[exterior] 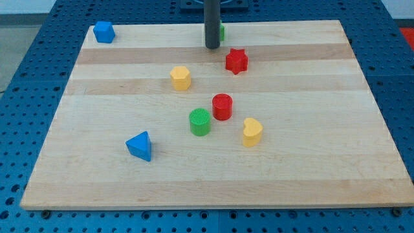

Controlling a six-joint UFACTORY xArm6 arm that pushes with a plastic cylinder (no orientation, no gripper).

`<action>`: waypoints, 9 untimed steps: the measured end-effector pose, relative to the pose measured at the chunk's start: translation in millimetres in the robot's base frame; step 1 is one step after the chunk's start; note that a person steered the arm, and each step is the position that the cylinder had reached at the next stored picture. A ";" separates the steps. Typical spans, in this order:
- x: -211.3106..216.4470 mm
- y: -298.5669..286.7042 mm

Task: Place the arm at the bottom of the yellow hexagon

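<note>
The yellow hexagon (pixel 180 77) sits on the wooden board (pixel 310 155), left of centre in the upper half. My tip (pixel 212 47) is at the end of the dark rod near the view's top, up and to the right of the yellow hexagon and well apart from it. A red star (pixel 237 61) lies just right of and below the tip. A green block (pixel 221 31) is mostly hidden behind the rod.
A red cylinder (pixel 222 106), a green cylinder (pixel 200 122) and a yellow heart-like block (pixel 251 132) cluster near the centre. A blue triangle (pixel 140 145) lies lower left. A blue block (pixel 103 32) sits at the top left corner.
</note>
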State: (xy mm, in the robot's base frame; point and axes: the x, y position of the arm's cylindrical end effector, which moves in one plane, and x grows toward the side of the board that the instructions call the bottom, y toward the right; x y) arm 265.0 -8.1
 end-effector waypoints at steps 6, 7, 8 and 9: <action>34.1 -141.4; 70.9 -171.8; 125.3 -150.4; 135.8 -100.4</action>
State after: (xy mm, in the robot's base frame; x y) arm 400.9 -108.5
